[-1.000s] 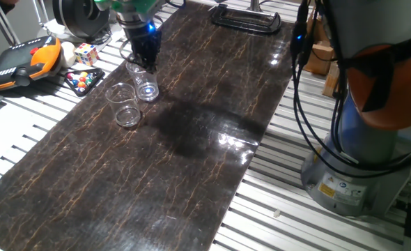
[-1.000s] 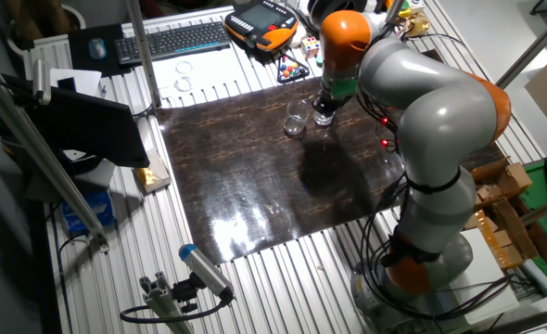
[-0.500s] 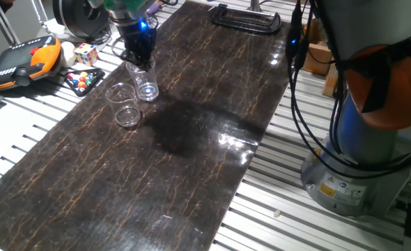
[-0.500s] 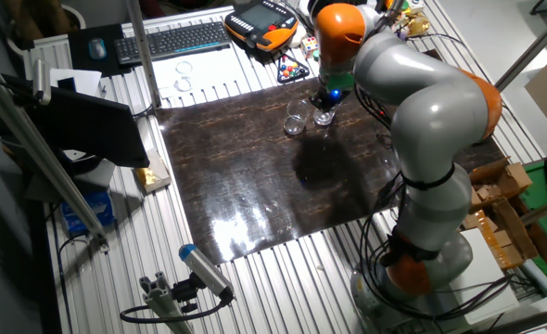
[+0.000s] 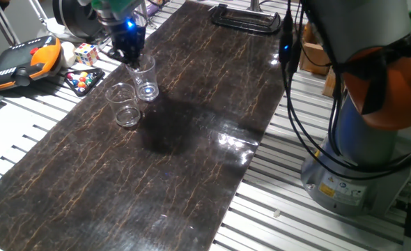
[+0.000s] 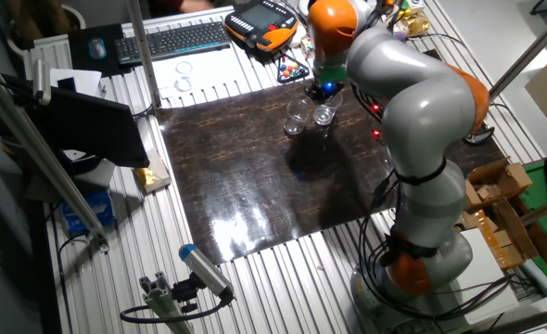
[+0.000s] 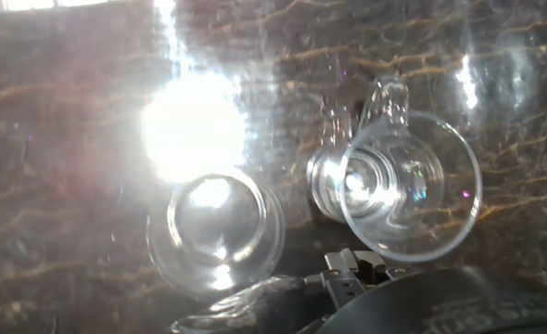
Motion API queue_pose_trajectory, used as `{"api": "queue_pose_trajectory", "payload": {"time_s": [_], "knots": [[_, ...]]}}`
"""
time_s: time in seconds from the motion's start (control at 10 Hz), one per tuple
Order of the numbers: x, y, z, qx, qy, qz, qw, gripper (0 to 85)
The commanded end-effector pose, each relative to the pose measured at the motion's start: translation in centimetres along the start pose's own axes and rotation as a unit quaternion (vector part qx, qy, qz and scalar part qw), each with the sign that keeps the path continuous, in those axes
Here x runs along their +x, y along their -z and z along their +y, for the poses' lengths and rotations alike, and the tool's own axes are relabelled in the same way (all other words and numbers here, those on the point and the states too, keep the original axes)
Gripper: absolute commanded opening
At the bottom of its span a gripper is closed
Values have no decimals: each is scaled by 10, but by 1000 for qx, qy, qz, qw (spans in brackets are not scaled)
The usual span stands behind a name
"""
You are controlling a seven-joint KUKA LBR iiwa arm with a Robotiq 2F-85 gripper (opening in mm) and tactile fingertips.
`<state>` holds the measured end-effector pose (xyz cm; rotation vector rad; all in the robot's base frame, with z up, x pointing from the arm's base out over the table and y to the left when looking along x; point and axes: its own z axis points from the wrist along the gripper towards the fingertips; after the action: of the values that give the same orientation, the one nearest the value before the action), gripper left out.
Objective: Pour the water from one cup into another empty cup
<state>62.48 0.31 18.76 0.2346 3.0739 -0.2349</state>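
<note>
the tall cup (image 5: 145, 78) stands on the dark worktop (image 5: 191, 139), the short cup (image 5: 125, 105) just beside it at 8 o'clock. the tool (image 5: 127, 47) hovers at the tall cup's rim; its grip cannot be told. a rubik's cube (image 5: 86, 54) and an orange pendant (image 5: 21, 61) lie at 10 o'clock.

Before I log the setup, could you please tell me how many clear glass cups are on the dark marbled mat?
2. The taller, narrower clear tumbler stands just below the gripper; the shorter, wider clear tumbler stands beside it, nearer the mat's edge. None seems hidden.
</note>
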Motion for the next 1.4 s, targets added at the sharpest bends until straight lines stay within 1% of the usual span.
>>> {"api": "queue_pose_trajectory", "payload": {"time_s": [0.0, 0.2, 0.5, 0.7, 0.8, 0.9, 1.0, 1.1, 1.2, 1.3], "knots": [[-3, -2, 0, 3, -3, -3, 1000, 7], [-11, -9, 1, 2, -9, -7, 1000, 7], [-18, -10, 7, 14, -16, -13, 1000, 7], [-20, -11, 9, 21, -14, -10, 1000, 7], [-22, -12, 10, 27, 1, -6, 1000, 10], [-24, -15, 7, 26, 9, -4, 1000, 57], [-27, -18, 5, 24, 11, -2, 1000, 153], [-27, -19, 6, 34, 11, -6, 999, 283], [-27, -19, 7, 37, 2, -7, 999, 367], [-27, -19, 6, 37, 0, -9, 999, 477]]}}
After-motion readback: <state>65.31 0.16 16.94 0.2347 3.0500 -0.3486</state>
